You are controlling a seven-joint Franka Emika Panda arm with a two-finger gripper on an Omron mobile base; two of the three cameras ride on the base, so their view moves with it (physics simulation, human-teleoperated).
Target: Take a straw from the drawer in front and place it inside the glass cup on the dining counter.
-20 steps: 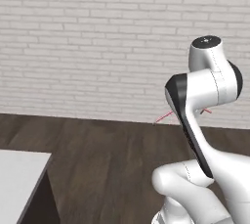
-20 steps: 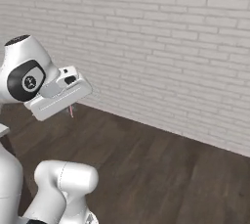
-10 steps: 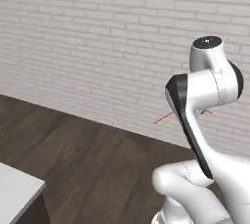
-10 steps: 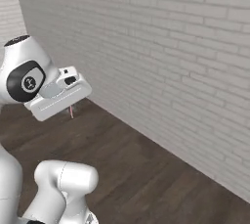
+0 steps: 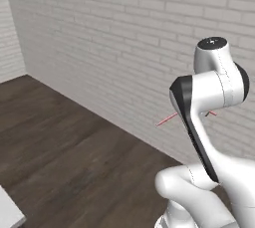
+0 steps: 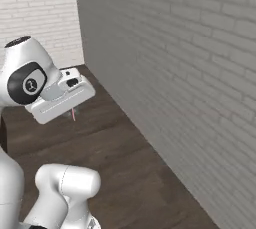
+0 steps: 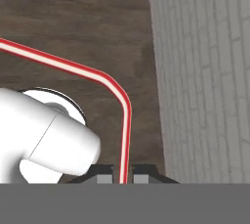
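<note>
As the view swung, fingers [image 7: 105,175] stayed clamped on the straw [image 7: 126,135].

— Even, soft light all round; no glare, no hard shadows on the brick wall [image 5: 99,33] or wooden floor [image 6: 125,168].
— Slightly soft and coarse throughout. Straw [image 7: 128,120] above the tool [image 7: 123,175] bent at a rounded elbow in hand view.

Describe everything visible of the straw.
The straw is thin, red with a pale stripe along it, and bent at a rounded elbow. One leg rises from between the gripper's two dark fingertips, which pinch it; the other runs off the hand view's left edge. It hangs above dark wood floor beside a brick wall. In the left base view a thin red length sticks out beside the arm.
</note>
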